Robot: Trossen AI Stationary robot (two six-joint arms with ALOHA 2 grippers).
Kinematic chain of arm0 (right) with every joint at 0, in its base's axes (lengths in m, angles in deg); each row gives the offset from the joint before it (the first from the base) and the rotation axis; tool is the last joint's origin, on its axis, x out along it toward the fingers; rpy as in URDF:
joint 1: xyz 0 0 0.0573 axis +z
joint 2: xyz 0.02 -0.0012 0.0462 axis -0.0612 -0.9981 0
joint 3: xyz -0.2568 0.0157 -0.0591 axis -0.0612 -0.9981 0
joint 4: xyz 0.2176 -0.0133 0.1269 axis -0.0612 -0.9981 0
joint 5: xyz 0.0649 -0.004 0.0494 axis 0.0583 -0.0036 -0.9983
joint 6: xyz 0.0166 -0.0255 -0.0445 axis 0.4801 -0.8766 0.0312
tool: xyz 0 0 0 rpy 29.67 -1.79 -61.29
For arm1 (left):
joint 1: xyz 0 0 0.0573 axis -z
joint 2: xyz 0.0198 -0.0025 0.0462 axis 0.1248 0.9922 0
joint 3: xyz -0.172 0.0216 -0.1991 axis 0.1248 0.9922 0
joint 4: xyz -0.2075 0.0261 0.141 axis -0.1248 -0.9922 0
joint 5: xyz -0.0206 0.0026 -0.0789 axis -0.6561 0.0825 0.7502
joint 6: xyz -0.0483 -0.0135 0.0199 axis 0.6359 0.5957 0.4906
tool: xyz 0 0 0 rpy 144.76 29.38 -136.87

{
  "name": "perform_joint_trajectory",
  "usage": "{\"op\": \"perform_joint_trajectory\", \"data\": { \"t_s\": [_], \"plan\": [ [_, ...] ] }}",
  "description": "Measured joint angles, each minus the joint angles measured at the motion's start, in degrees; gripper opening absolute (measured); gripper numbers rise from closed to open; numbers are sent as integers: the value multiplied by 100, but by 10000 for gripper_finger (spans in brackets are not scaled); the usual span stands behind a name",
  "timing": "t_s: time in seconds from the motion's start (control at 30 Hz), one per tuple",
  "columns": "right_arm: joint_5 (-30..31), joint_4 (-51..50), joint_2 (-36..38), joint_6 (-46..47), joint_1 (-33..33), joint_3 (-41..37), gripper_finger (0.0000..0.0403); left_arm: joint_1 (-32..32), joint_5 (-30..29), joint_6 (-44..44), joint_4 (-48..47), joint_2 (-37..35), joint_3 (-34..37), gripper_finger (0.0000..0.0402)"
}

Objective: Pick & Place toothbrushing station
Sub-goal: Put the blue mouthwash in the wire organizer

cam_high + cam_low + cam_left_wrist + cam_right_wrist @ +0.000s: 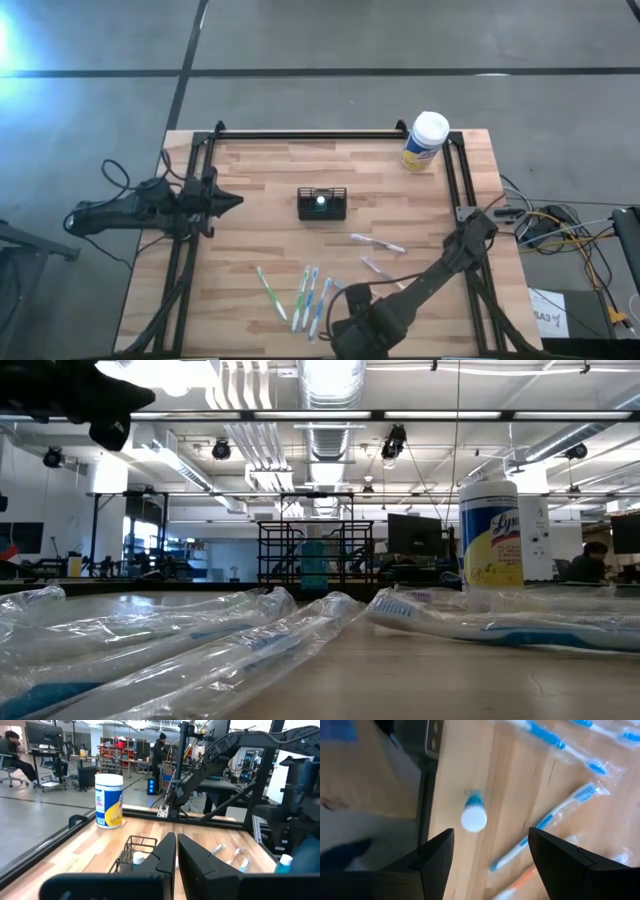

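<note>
While the black wire caddy (322,203) sits near the middle of the bench (270,170), the left claw (232,201) waits well to its side with fingers nearly closed. The right claw (490,850) hangs wide over a small white-capped tube (473,816) and wrapped toothbrushes (305,296) at the near edge. Being thin mesh, the caddy is probably light, stiff and liable to slide or tip; pinching one upper rim wire or a side wall looks safest.
</note>
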State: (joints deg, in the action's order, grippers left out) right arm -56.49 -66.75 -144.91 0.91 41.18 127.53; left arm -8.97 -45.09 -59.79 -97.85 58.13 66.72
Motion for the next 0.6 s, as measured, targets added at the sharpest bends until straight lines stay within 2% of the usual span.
{"op": "perform_joint_trajectory", "data": {
  "t_s": [0.6],
  "plan": [
    [4,831,-62,-523,11,-457,224,0,73,4,-45,2,0,23]
  ]
}}
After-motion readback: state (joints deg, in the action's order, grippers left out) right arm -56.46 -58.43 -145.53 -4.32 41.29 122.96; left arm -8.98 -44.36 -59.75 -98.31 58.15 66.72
